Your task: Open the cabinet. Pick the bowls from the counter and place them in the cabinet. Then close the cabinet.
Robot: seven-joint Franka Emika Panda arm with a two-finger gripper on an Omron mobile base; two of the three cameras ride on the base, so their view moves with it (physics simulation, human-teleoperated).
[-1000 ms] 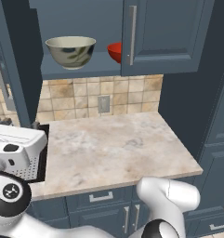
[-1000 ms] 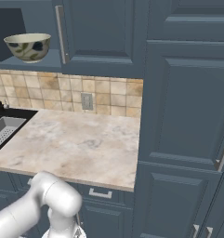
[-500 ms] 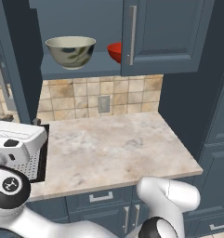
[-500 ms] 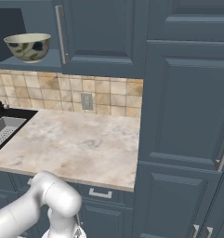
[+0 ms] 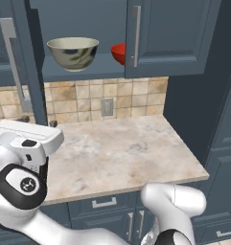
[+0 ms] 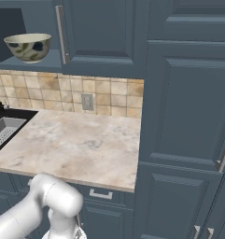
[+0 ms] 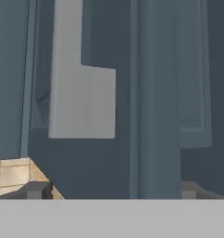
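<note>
Two bowls are sitting on the cabinet (image 5: 174,33) shelf above the counter (image 5: 121,153): a cream-white bowl (image 5: 73,52) in full view and a red bowl (image 5: 119,53) half hidden behind the shut right door. The claw (image 7: 111,190) is gaping wide and gripping nothing, its tips cut off at the hand view's bottom edge before a silver handle (image 7: 81,88).

I am in a home kitchen. Blue-grey panelled cupboards (image 6: 188,102) fill the right of the frame, with drawers (image 5: 105,203) below. A marbled counter (image 5: 121,153) spans the middle, backed by tan wall tiles (image 5: 88,98) with a socket (image 5: 107,107). A black sink (image 6: 4,130) sits at the left edge. Bowls (image 5: 73,52) stand on an open cabinet (image 5: 165,33) shelf, upper left.
</note>
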